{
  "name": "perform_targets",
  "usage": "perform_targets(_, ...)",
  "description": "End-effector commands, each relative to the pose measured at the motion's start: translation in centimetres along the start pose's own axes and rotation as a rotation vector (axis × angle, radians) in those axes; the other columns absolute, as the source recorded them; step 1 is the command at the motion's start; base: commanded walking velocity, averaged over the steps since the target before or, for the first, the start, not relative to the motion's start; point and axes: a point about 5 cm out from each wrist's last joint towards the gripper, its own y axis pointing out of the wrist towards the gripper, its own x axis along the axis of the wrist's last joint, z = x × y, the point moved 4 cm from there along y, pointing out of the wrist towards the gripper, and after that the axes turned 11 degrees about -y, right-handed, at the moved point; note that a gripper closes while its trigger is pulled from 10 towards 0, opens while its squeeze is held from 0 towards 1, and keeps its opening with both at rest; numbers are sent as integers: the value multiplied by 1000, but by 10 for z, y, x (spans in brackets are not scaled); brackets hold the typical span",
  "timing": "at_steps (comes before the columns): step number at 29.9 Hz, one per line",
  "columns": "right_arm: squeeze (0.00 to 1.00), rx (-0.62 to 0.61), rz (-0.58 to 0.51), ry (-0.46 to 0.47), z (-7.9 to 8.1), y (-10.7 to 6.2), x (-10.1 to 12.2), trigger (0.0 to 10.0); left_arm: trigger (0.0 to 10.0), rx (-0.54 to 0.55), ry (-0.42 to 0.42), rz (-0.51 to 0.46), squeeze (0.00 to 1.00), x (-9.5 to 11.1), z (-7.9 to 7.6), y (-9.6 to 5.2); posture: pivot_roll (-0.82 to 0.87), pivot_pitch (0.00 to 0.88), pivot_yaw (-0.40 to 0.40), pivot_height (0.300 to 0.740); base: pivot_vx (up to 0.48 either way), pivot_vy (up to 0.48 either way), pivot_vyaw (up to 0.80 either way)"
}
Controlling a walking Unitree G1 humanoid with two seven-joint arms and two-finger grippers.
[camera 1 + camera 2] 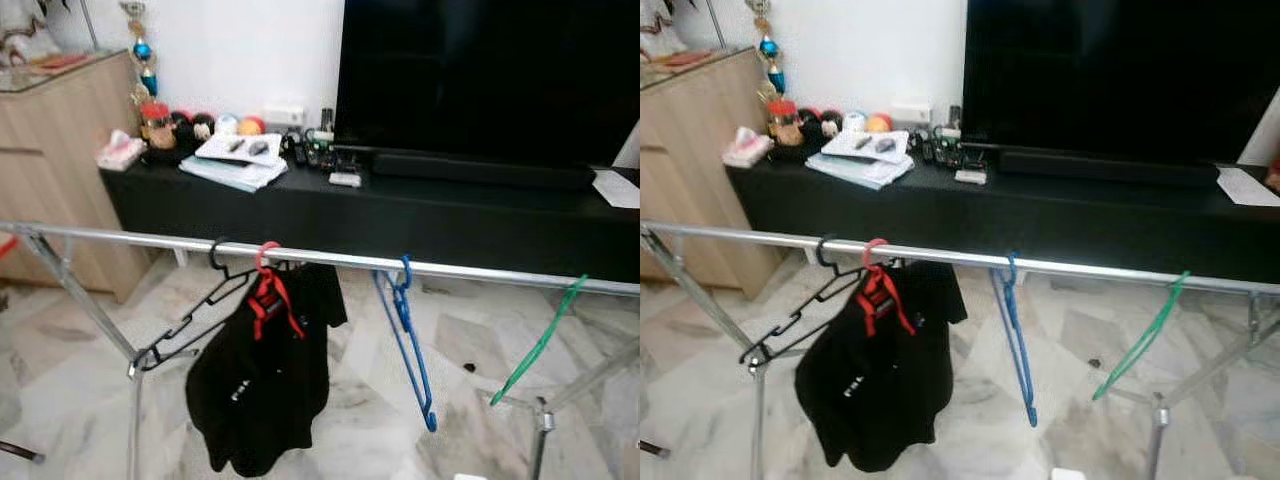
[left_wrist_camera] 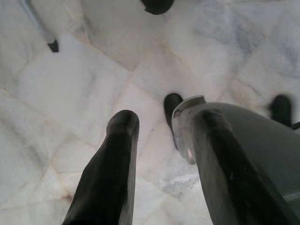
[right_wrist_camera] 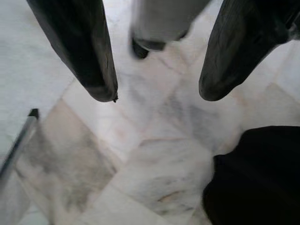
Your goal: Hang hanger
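Left wrist view: left gripper (image 2: 154, 154) hangs low over the marble floor (image 2: 70, 84), fingers spread with bare floor between them, holding nothing. A grey rounded robot part sits just beside one finger. Right wrist view: right gripper (image 3: 154, 89) likewise spread and empty, pointing down at the floor; the hem of the black garment (image 3: 258, 178) lies near it, not touching.

Head views: drying rack rail (image 1: 470, 270) runs across the frame. On it, from the robot's left: a black hanger (image 1: 195, 320), tilted and skewed, its lower end near the rack leg; a red hanger (image 1: 268, 290) carrying the black garment; a blue hanger (image 1: 408, 345), empty; a green hanger (image 1: 545, 335), empty and slanted toward the far right end. All four hooks sit over the rail. Behind: black TV console (image 1: 400, 215) with television (image 1: 490, 80), and a wooden cabinet (image 1: 60, 170) to the left.

Judgement: with both grippers empty and low, hanging looks done or between rounds.

Risks:
- Black hanger is askew; a bump to the rail could drop it.
- Raising the right arm beside the garment could snag the cloth and drag the red hanger along or off the rail.
- Rack legs stand close; a step forward may knock the frame and set the hangers swinging.
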Motion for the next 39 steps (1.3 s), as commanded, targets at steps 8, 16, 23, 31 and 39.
perform_targets(8,0,-16,10,-8,-7,-3,-7,10000,10000,-27,18,33,0,-11,-10,-1,3,0,-14,740,0,-358,0)
perform_targets(16,0,-16,4,-10,-9,-2,-5,10000,10000,-38,26,44,0,-14,-15,0,5,0,-18,740,0,-335,0)
perform_targets(23,0,-13,-1,-11,-8,0,1,10000,10000,-16,8,43,0,-10,-9,0,11,0,-19,740,0,0,0)
perform_targets(31,0,-2,-28,2,-4,4,19,10000,10000,2,4,22,0,6,-3,2,11,0,-9,740,0,0,-317)
perform_targets(39,0,-10,-35,18,-5,7,28,10000,10000,9,-5,15,0,14,-2,4,-3,0,-14,740,0,0,-756)
